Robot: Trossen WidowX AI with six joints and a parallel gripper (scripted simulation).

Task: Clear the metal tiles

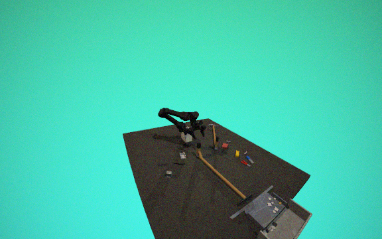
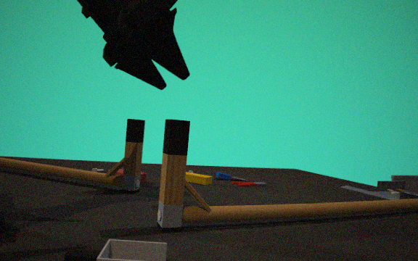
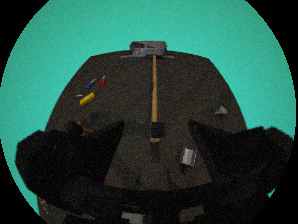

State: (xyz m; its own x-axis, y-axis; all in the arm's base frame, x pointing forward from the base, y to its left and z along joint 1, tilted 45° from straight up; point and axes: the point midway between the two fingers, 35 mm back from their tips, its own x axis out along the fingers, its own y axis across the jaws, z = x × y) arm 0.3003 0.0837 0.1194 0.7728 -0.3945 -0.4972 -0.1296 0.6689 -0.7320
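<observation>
My gripper (image 1: 199,136) (image 2: 173,83) (image 3: 156,123) is open and empty, above the black-topped upright grip of the long scraper (image 1: 222,178) (image 2: 285,212) (image 3: 154,90) and not touching it. The scraper's wooden handle lies along the table, with its grip post standing upright at the near end and its dark blade (image 1: 244,200) by the near edge of the steel bench plate (image 1: 258,212). Several pale tiles (image 1: 275,209) and an orange one (image 1: 280,202) lie on the plate's far half. The catch box (image 1: 290,222) beyond holds some pale and dark pieces (image 1: 272,228).
A second, shorter wooden tool (image 1: 214,133) (image 2: 49,170) lies beside the long scraper, its post upright. A red block (image 1: 225,145), a yellow block (image 1: 237,153) (image 2: 199,177) (image 3: 87,99), and blue and red hand tools lie beyond. An open pale box (image 2: 133,251) stands near the long scraper's grip.
</observation>
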